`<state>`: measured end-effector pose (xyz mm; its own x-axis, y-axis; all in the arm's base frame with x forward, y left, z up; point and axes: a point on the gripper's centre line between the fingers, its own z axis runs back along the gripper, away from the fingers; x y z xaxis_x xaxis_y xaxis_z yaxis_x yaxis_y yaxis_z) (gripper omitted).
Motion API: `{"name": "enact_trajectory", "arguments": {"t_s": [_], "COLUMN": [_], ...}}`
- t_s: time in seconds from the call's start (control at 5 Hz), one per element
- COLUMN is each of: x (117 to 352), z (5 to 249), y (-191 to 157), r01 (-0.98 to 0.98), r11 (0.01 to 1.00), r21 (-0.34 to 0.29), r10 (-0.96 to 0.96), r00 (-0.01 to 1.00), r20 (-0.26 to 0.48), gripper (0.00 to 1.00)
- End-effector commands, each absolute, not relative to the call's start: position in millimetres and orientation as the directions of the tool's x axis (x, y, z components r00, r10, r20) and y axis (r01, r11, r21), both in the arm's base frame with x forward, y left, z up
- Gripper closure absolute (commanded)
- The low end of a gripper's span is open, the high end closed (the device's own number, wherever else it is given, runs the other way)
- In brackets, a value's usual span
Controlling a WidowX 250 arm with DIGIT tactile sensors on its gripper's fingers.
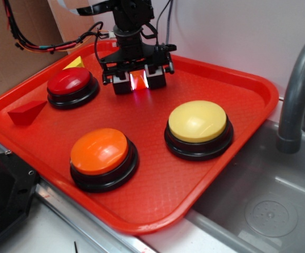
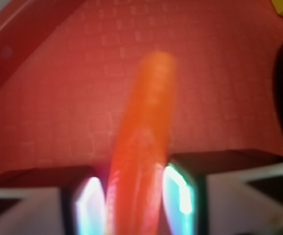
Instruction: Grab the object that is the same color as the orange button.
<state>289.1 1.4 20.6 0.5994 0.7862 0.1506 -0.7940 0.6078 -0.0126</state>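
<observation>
At the far side of the red tray (image 1: 236, 137), the arm points straight down, its black wrist upright and cables looping off to the left. The gripper (image 1: 139, 81) sits low over the tray floor, and its two fingers (image 1: 121, 83) are closed on the small orange piece (image 1: 139, 80), which glows between the pads. From the wrist view the piece (image 2: 143, 142) appears as a long curved orange strip running up from between the two pads (image 2: 90, 203), pressed on both sides; whether its lower end touches the tray I cannot tell.

Just left of the gripper stands the red button (image 1: 70, 84), with the small yellow wedge (image 1: 76, 63) behind it near the tray's back rim. A red wedge block (image 1: 27, 112) lies further left, apart from the button. The orange button (image 1: 100, 153) stands at the front of the tray, well apart from the gripper, and the yellow button (image 1: 198, 126) stands to its right. None of these lies between the fingers and the piece. Beyond the tray's right edge are a grey faucet (image 1: 297, 89) and a metal sink (image 1: 268, 205).
</observation>
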Motion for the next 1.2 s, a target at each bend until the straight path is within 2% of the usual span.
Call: {"name": "enact_trajectory", "arguments": {"t_s": [0.0,0.2,0.4,0.6,0.8,1.0], "x": [275,252,223,202,186,182], "z": [112,162,211,216,217,210], "y": [-15,-25,-21,2,23,36], "r01": [-0.586,-0.377,-0.267,-0.175,-0.190,-0.176], "r11": [0.790,0.921,0.961,0.969,0.969,0.974], "r21": [-0.180,-0.096,-0.066,-0.174,-0.156,-0.142], "r10": [0.609,0.386,0.273,0.198,0.208,0.189], "r00": [0.785,0.917,0.957,0.972,0.972,0.978], "r20": [0.114,0.105,0.100,0.125,0.107,0.085], "gripper": [1.00,1.00,1.00,1.00,1.00,1.00]}}
